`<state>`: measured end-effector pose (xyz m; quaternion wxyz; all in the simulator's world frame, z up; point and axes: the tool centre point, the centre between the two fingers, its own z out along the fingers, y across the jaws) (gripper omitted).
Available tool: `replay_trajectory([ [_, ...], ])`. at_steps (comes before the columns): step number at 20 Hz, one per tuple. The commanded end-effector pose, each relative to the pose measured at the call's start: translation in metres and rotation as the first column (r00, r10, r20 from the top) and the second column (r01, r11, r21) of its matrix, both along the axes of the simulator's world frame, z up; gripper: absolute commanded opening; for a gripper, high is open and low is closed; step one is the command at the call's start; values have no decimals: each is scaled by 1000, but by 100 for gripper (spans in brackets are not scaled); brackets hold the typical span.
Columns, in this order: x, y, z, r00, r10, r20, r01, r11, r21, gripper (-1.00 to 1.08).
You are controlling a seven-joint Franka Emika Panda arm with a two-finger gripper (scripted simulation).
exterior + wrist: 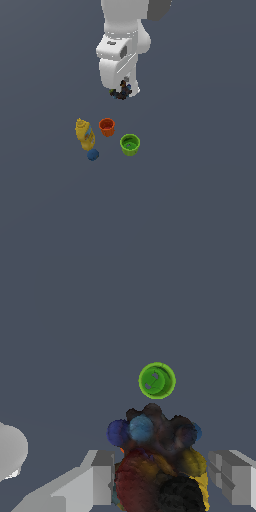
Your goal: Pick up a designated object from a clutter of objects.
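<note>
The designated object (121, 93) is a dark, lumpy clump with coloured flecks, held at the tip of my gripper (123, 89), away from the other items in the exterior view. In the wrist view the clump (155, 448) fills the space between the two grey fingers (102, 478), and my gripper (162, 478) is shut on it. The rest of the clutter of objects lies on the grey floor nearer the exterior camera.
A yellow bottle (85, 134) with a blue label lies beside the orange cup (107, 126). The green cup (130, 144) (157, 380) stands to the exterior view's right of them. A small blue ball (93, 155) rests by the bottle's end.
</note>
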<state>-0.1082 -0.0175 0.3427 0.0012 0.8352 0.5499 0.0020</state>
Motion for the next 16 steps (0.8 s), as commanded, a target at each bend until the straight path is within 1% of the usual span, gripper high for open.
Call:
replay_trajectory([
  [1, -2, 3, 14, 1000, -1, -2, 1, 1000, 0, -100],
  [8, -5, 9, 35, 1000, -3, -4, 3, 1000, 0, -100],
  [16, -4, 10, 38, 1000, -3, -5, 3, 1000, 0, -100],
])
